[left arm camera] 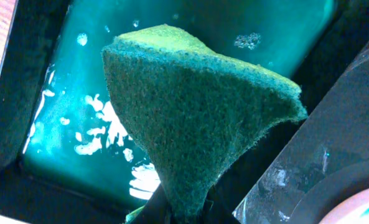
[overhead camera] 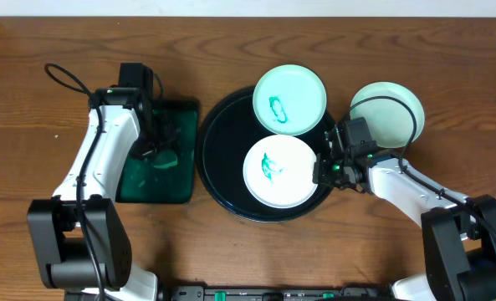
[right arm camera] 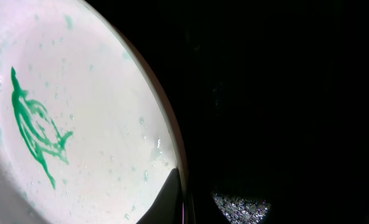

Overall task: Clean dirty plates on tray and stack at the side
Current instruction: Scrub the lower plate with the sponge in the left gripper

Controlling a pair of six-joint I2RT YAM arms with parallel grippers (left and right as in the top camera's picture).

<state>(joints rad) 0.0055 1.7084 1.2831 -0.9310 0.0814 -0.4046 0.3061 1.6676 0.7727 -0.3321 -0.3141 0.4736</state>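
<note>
The left tool (overhead camera: 151, 147) pinches the sponge (left arm camera: 196, 118) over the green tray (overhead camera: 135, 189). The right tool (overhead camera: 322, 170) touches the near plate (overhead camera: 279, 171) on the black tray (overhead camera: 218, 159), grip untellable, third plate (overhead camera: 390, 113) just beyond.

Overhead, soft even light falls on the table (overhead camera: 231, 251); shadows are faint, focus is sharp, and the glossy black tray (overhead camera: 218, 188) carries a dull sheen. At the left wrist, the sponge (left arm camera: 196, 124) shows crisp fibres, white glare dapples the wet green tray (left arm camera: 97, 134), and the near right corner is blurred. At the right wrist, the near plate (right arm camera: 91, 93) is bright, almost washed out, and the right half is sunk in black.
</note>
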